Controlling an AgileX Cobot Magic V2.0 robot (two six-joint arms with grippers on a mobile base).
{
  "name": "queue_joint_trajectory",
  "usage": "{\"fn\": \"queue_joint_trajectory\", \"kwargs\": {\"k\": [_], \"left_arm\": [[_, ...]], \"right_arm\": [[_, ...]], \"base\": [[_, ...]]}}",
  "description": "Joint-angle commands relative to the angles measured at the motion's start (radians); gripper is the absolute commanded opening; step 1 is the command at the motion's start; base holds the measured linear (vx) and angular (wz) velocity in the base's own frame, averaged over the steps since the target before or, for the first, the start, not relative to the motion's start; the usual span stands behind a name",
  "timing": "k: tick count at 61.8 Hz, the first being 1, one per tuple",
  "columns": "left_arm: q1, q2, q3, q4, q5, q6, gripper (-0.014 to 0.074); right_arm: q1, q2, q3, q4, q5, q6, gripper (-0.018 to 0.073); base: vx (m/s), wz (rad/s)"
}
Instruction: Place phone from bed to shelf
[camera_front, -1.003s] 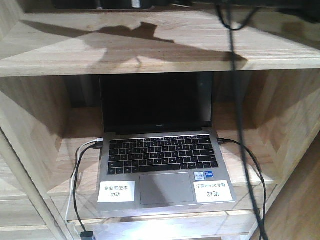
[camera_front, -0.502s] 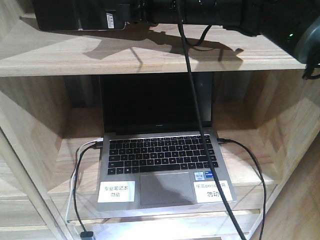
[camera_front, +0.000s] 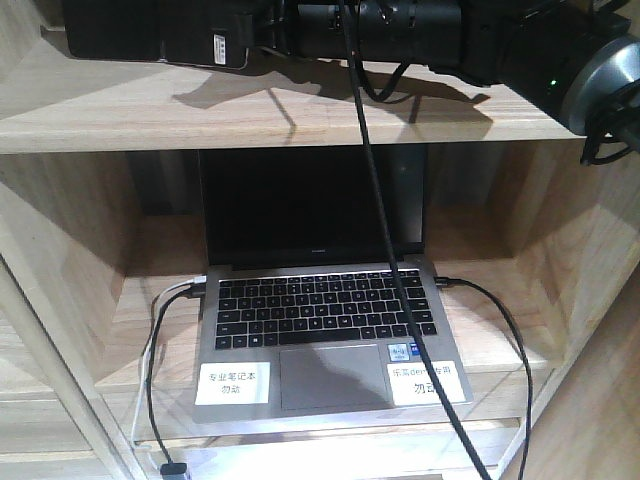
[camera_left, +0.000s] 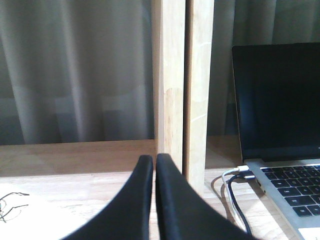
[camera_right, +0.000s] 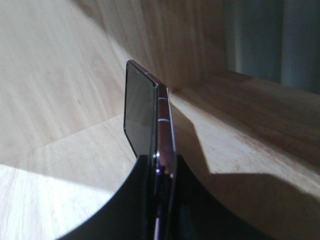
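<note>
Right fingers (camera_right: 160, 172): closed tight on the phone (camera_right: 147, 117), gripping its lower end by both faces.
Left fingers (camera_left: 154, 167): pressed together, nothing between them.
Phone: held edge-up above the pale shelf (camera_right: 60, 165), near its back corner.
Laptop (camera_front: 325, 320): open in the compartment below, cables plugged into both sides.

The pale wooden shelf (camera_front: 300, 110) has an upper board of bare grain, while its lower board carries an open silver laptop (camera_front: 325, 320) with cables (camera_front: 155, 330) plugged into both sides.
</note>
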Motion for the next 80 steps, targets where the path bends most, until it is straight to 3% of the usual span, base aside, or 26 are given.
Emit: {"fn": "queue_joint_trajectory", "kwargs": {"k": [1, 9, 29, 36, 53, 65, 74, 80], "left_arm": [[0.003, -0.007, -0.025, -0.01, -0.072, -0.009, 0.0001], [0.003, -0.007, -0.025, -0.01, -0.072, -0.009, 0.0001], [0.003, -0.007, -0.025, -0.01, -0.072, -0.009, 0.0001], [0.003, -0.007, -0.025, -0.01, -0.072, -0.009, 0.0001], [0.003, -0.007, -0.025, -0.01, -0.072, -0.009, 0.0001], [0.003, -0.007, -0.025, -0.01, -0.072, -0.009, 0.0001], [0.003, -0.007, -0.025, -0.01, -0.072, -0.009, 0.0001], [0.003, -0.007, -0.025, -0.01, -0.072, -0.009, 0.0001]], "right_arm": [[-0.003, -0.042, -0.033, 0.043, -0.031, -0.009, 0.0055], [-0.003, -0.042, -0.033, 0.043, -0.047, -0.009, 0.0145], [-0.003, -0.042, -0.033, 0.043, -0.059, -0.009, 0.0607], [-0.003, -0.042, -0.033, 0.042, -0.063, -0.009, 0.0682], [-0.003, -0.042, -0.033, 0.042, -0.062, -0.009, 0.0657], [-0.003, -0.054, -0.033, 0.042, -0.062, 0.006, 0.0574], [-0.004, -0.082, -0.033, 0.037, -0.062, 0.022, 0.0441], [-0.004, -0.108, -0.033, -0.002, -0.062, 0.045, 0.0281]], "base": [[0.0, 0.0], [0.0, 0.0], [0.0, 0.0], [0.0, 0.0], [0.0, 0.0], [0.0, 0.0], [0.0, 0.0], [0.0, 0.0]]}}
